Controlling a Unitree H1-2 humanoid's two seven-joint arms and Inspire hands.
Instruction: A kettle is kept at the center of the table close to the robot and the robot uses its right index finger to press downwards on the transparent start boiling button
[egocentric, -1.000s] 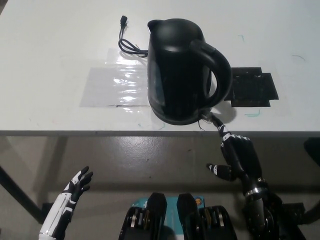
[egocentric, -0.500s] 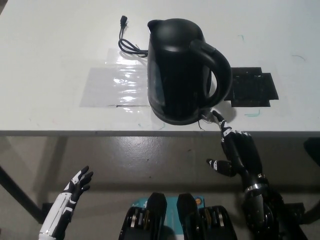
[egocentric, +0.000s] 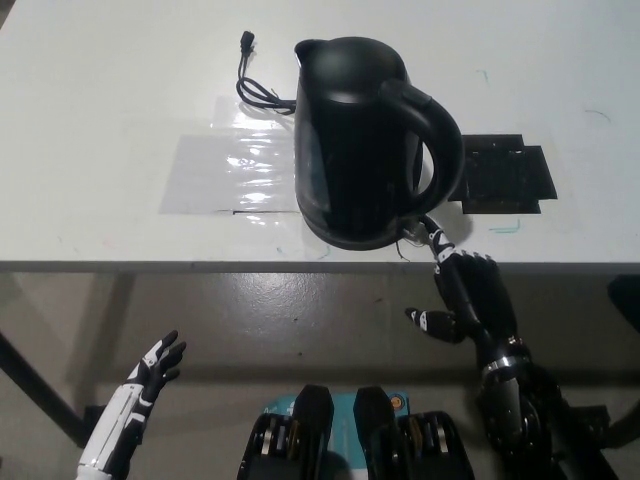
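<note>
A black electric kettle stands near the front edge of the white table, handle to the right. Its small clear button sits at the foot of the handle. My black right hand reaches up from the lower right, one finger stretched out with its tip at that button and the other fingers curled; it holds nothing. Whether the tip is pressing the button I cannot tell. My white left hand rests low at the lower left, fingers apart and empty.
A black power cord lies behind the kettle on the left. A clear plastic sheet is taped to the table left of the kettle, and a black pad lies to its right. The table's front edge runs across the middle.
My right hand has moved up and a little left, bringing its outstretched fingertip to the button at the foot of the kettle's handle. The left hand and kettle have not moved.
</note>
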